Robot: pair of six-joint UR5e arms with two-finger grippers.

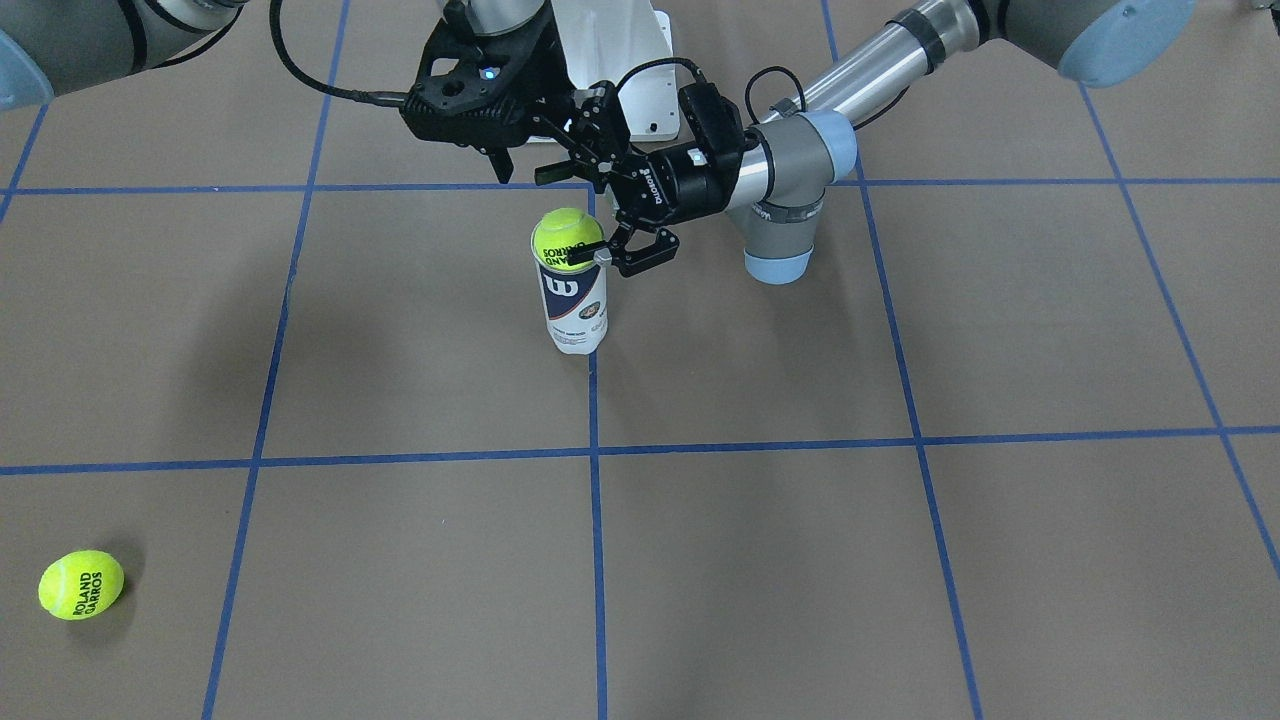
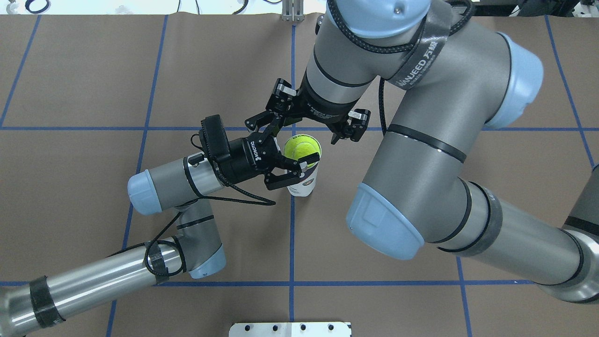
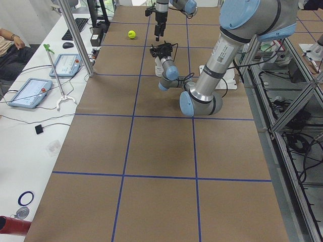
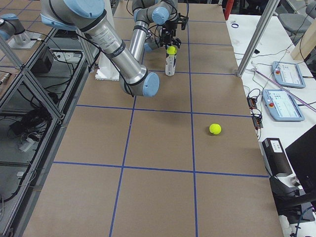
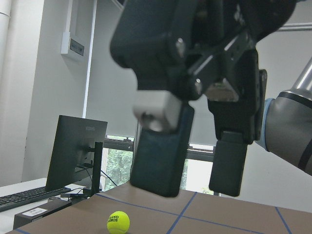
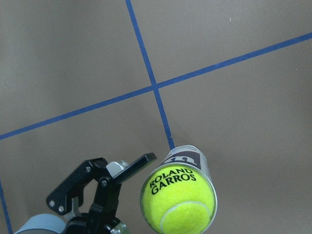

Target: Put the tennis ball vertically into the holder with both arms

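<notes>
The desk is a brown sheet divided by blue tape lines. The holder stands upright on one tape line near the desk's middle. A tennis ball sits in its mouth with its upper half above the rim. Whether it is seated or only resting there cannot be told.

The left end effector reaches in level from the side. Its jaws are apart and grip nothing. One fingertip lies at the rim, touching it or just beside it. The right end effector hangs above the ball, pointing down, with its jaws spread wide and empty.

A second ball lies well apart, near a desk edge.

Hazards, as judged:
- The holder is unclamped. A sideways nudge from the left fingertip can tip it.
- An off-centre push from above can pop the ball out or topple the holder.
- The two end effectors are close together. A careless descent can make them collide.
</notes>
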